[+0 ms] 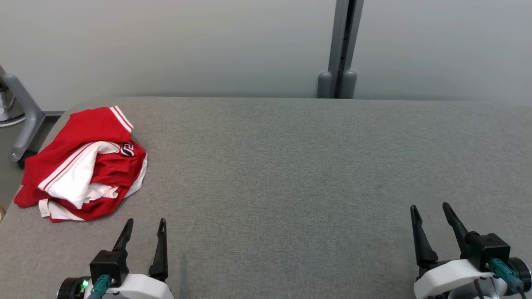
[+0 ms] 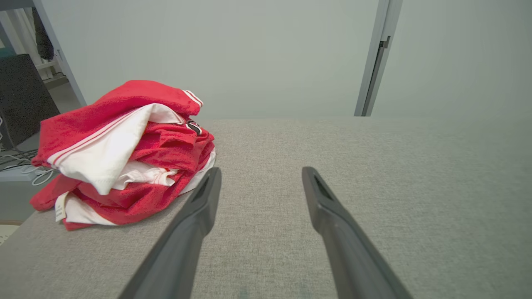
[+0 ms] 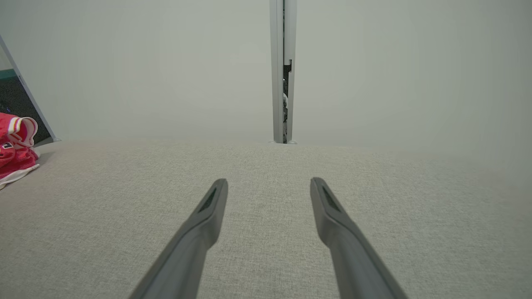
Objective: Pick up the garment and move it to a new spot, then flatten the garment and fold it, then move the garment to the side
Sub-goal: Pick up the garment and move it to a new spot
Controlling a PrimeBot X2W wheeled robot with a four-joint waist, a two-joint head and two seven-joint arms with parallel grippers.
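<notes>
The garment [image 1: 83, 162] lies as a crumpled red and white heap at the left end of the bench [image 1: 291, 166], close to the left edge and nearer to the far left corner than to the near one. It has a striped cuff on its far side and a small white label [image 1: 43, 207] on its near side. In the left wrist view the garment [image 2: 124, 153] is piled in several loose layers. I see my left gripper [image 1: 146, 221] at the near edge, a little to the right of the heap and not touching it, its two fingers spread apart with nothing between them. My right gripper [image 1: 429, 205] is at the near edge toward the right end, well apart from the garment, also spread wide and empty over bare grey fabric. Behind the far edge stands a pale wall with a grey post [image 1: 341, 50].
</notes>
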